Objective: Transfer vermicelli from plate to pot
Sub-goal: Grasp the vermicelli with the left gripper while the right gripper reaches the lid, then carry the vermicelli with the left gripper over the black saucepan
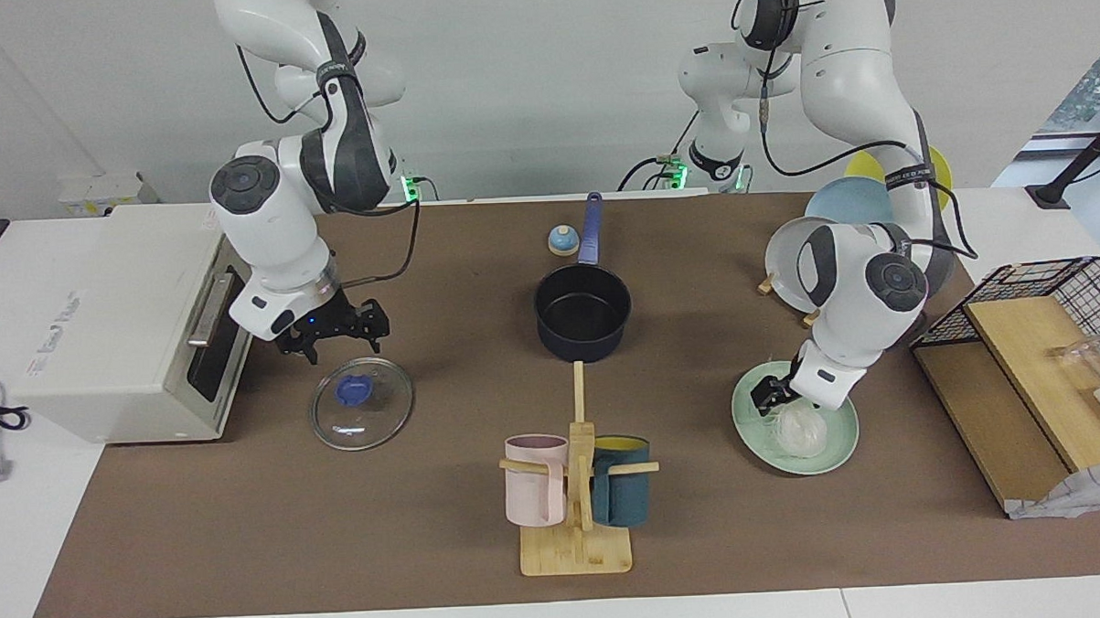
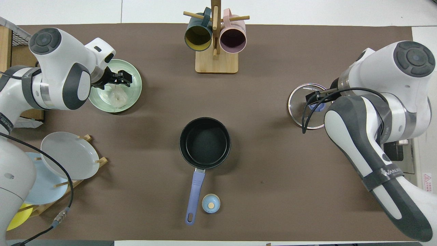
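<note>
The vermicelli (image 1: 801, 430) lies as a translucent whitish bundle on the mint-green plate (image 1: 837, 445) toward the left arm's end of the table; it also shows in the overhead view (image 2: 116, 96) on the plate (image 2: 135, 89). My left gripper (image 1: 767, 398) (image 2: 125, 78) is low over the plate, beside the bundle, with its jaws open. The dark navy pot (image 1: 584, 313) (image 2: 205, 138) stands mid-table with nothing in it, its blue handle (image 2: 194, 191) pointing toward the robots. My right gripper (image 1: 336, 339) hangs open above a glass lid (image 1: 361, 403).
A white toaster oven (image 1: 120, 324) stands at the right arm's end. A wooden mug rack (image 1: 575, 491) holds a pink and a teal mug. A small blue bell (image 1: 562, 242) sits by the pot's handle. A plate rack (image 1: 791, 264) and a wire basket (image 1: 1045, 328) stand at the left arm's end.
</note>
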